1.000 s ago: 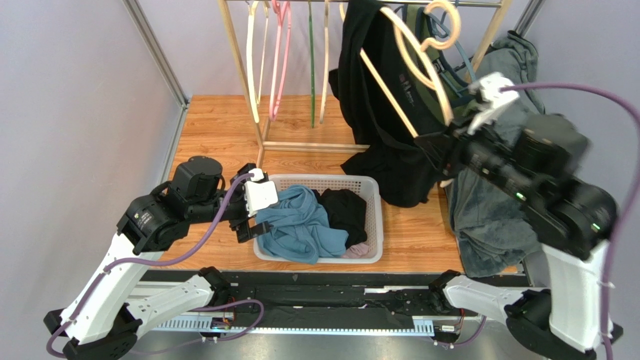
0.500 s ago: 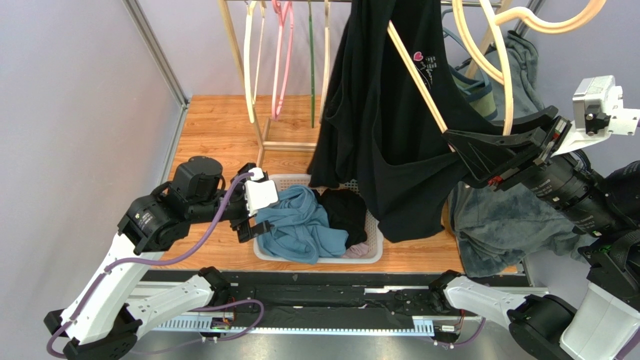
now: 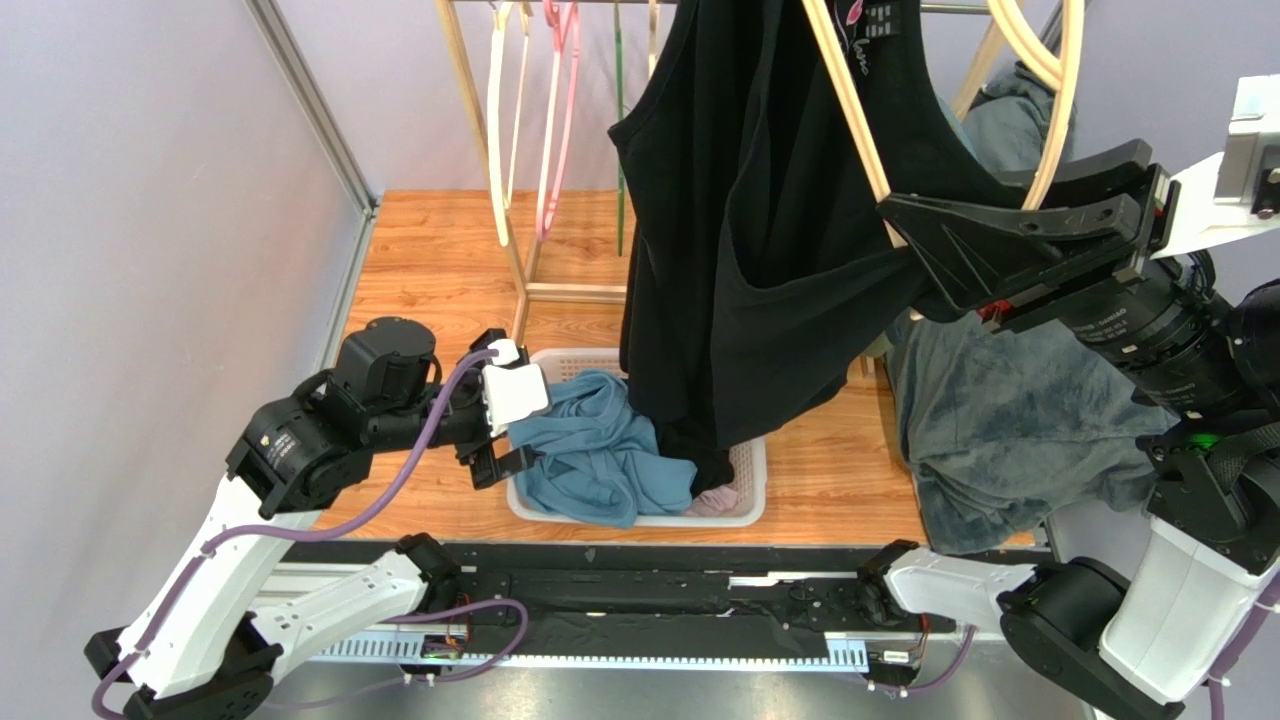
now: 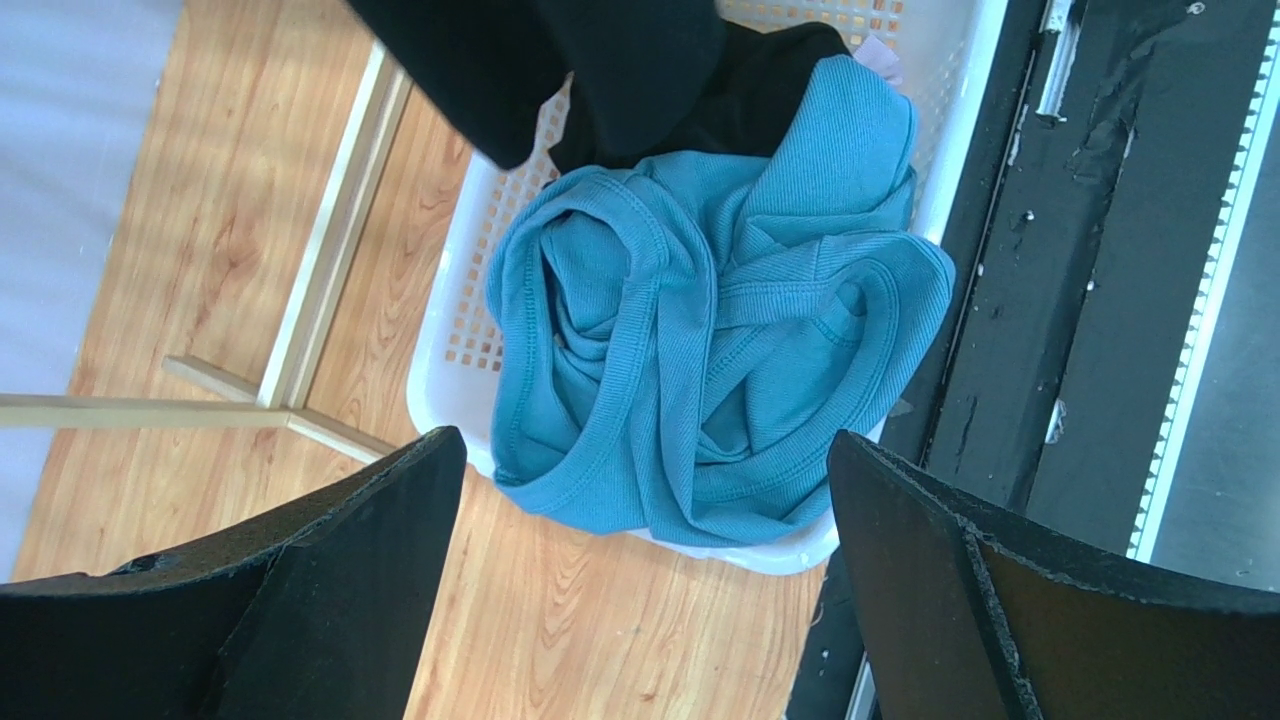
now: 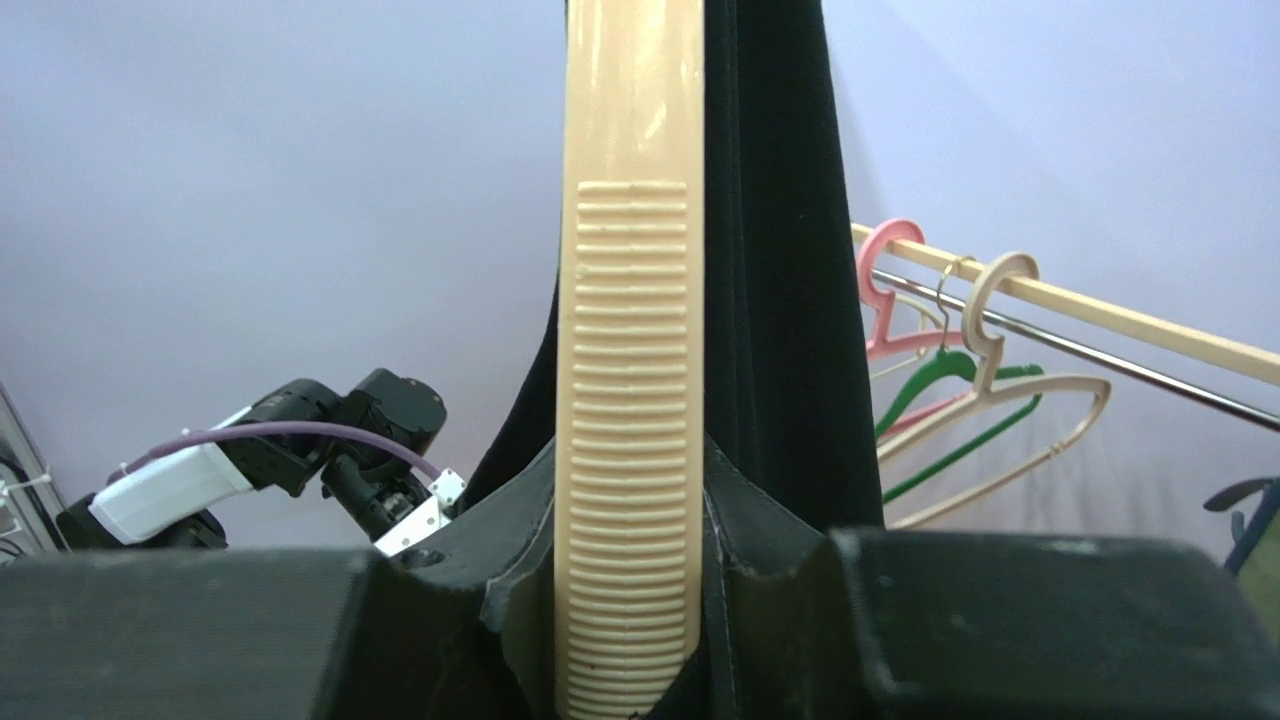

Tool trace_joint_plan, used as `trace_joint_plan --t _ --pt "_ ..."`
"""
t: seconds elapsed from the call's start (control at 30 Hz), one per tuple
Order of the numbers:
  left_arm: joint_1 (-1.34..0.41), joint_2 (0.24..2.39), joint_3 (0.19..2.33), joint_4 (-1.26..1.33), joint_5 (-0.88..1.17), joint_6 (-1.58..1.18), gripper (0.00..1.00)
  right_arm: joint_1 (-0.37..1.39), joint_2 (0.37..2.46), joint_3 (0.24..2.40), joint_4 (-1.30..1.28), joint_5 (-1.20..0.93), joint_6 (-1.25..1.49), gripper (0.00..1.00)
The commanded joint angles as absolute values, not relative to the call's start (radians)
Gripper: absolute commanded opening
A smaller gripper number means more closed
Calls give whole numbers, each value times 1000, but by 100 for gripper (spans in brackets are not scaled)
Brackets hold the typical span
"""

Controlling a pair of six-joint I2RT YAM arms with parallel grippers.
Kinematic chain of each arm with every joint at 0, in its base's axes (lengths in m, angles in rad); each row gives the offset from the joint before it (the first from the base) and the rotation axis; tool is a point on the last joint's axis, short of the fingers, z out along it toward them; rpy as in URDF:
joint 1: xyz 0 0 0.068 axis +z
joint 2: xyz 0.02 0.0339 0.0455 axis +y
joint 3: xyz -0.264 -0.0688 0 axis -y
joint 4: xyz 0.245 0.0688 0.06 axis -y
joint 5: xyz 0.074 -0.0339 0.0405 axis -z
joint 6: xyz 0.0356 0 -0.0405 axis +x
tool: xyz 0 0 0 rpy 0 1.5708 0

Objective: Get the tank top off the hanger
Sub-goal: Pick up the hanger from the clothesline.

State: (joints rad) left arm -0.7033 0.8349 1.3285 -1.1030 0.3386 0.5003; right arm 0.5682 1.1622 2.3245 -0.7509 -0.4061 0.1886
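One hanger (image 5: 631,300) clamped in right pincer (image 5: 631,518), black tank top (image 3: 736,225) draped on it, left pincer (image 4: 639,450) spread wide above basket (image 4: 437,383)

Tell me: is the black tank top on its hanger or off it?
On. The black tank top drapes over the cream hanger, which the right claw grips.

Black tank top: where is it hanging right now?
In the top view the black tank top hangs at upper centre-right on the cream hanger gripped by the right gripper, its hem dangling above the white basket.
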Motion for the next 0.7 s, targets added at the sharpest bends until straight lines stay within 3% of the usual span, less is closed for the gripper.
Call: trace_joint_plan --t 0.0,0.67 --pt "-695 830 1328 -1083 370 479 99 571 1173 2382 -574 -434 232 0" --pt "-661 821 1327 -1086 425 463 99 572 1334 2503 -408 -500 357 0"
